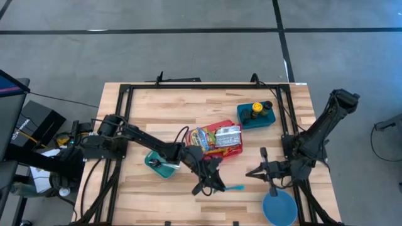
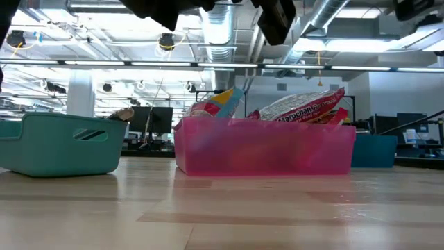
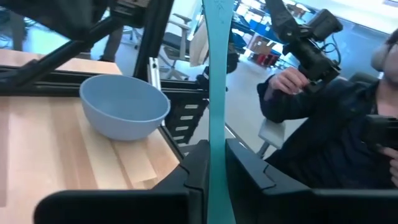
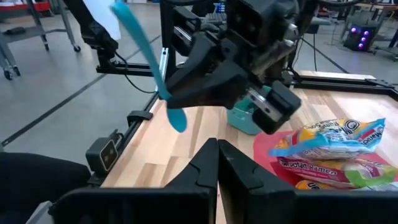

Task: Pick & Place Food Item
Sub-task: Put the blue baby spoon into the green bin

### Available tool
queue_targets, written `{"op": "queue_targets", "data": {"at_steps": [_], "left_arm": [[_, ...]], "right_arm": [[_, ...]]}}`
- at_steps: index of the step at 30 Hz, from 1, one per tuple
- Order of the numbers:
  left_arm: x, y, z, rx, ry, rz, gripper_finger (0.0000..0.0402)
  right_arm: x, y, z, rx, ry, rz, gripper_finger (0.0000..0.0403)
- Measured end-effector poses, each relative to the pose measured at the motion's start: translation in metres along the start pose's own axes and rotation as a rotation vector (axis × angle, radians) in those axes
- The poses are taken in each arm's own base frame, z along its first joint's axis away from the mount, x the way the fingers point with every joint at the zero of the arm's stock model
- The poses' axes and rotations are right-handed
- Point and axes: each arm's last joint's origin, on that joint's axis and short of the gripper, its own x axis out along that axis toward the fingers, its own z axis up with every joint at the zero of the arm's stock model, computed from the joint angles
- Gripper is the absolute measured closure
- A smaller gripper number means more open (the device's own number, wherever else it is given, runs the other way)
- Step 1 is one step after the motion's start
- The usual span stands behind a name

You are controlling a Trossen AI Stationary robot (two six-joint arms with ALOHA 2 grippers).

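Two dark robot arms work over a pale wooden table (image 1: 157, 113) where a translucent pink plastic bin (image 2: 263, 146) sits near the middle, already heaped with colourful noodle and snack packets (image 1: 220, 137). Those packets look placed, though whether more food waits elsewhere cannot be told. A teal plastic bin (image 1: 160, 164) stands beside the pink one on the left arm's side, a darker teal tray holding small bottles (image 1: 256, 114) sits farther back, and a pale blue round bowl (image 1: 279, 208) rests at the table's front edge, apparently empty.

Judging by this layout, the job is partway through: the slim teal plastic utensil (image 4: 152, 62), possibly a spoon, is lifted clear of the table and not yet set down anywhere.

Left gripper (image 1: 210, 179), between the pink bin and the front edge, is clamped tight on that utensil's handle, its fingers nearly together around the thin strip. Right gripper (image 1: 260, 171) waits near the blue bowl, jaws pressed fully together and holding nothing.

A seated person (image 3: 329, 137) holding dark control arms is visible beyond the table.
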Motion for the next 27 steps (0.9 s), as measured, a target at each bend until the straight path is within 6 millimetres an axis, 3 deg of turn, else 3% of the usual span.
{"op": "queue_targets", "data": {"at_steps": [13, 27], "left_arm": [[0.000, -0.002, 0.001, 0.005, -0.006, -0.024, 0.0370], [0.000, -0.002, 0.001, -0.044, -0.006, -0.024, 0.0374]], "right_arm": [[0.012, -0.011, 0.011, 0.046, -0.060, 0.082, 0.0392], [0.012, -0.010, 0.020, -0.141, -0.144, 0.133, 0.0269]]}}
